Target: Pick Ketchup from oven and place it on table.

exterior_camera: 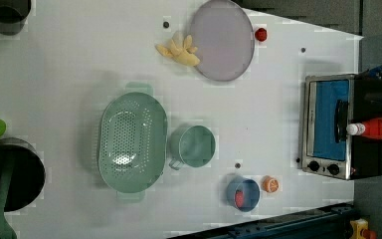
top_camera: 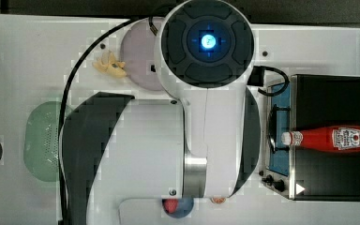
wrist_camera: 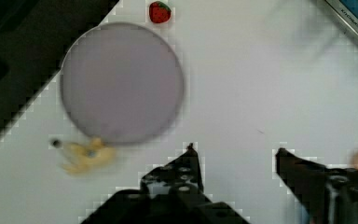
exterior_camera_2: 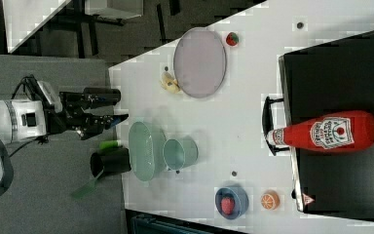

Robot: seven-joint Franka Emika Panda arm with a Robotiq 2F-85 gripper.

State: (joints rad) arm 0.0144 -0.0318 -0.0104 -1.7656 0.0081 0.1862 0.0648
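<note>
The gripper [wrist_camera: 235,151] hangs above the table [wrist_camera: 261,84] with its two dark fingers [wrist_camera: 186,163] spread wide and nothing between them — bare white tabletop shows in the gap. In the right view the gripper [exterior_camera_2: 114,106] sits at the end of the white arm, off the right view's left edge of the table, fingers pointing toward the green bowls.

The ketchup [exterior_camera_2: 328,131] lies well apart from the gripper, on its side on the flat black top of the oven [exterior_camera_2: 341,180], not inside it. Its white cap juts past the oven's front edge, over the dark curved handle. In the top view the ketchup [top_camera: 330,138] crosses the oven [top_camera: 330,180] roof, cap toward the glass door.

The bottle is smooth, glossy red plastic, slim and rounded, with a white-and-red label. The oven is a boxy black case with a steel front frame, a blue-tinted glass door and two small knobs. The table is matte white, flat, marked with a few small dark dots.

A round, smooth grey-lilac plate [wrist_camera: 121,83] lies below the wrist camera, with a small red strawberry [wrist_camera: 159,12] just beyond its rim and a yellow banana bunch [wrist_camera: 85,156] touching its edge on the other side.
</note>
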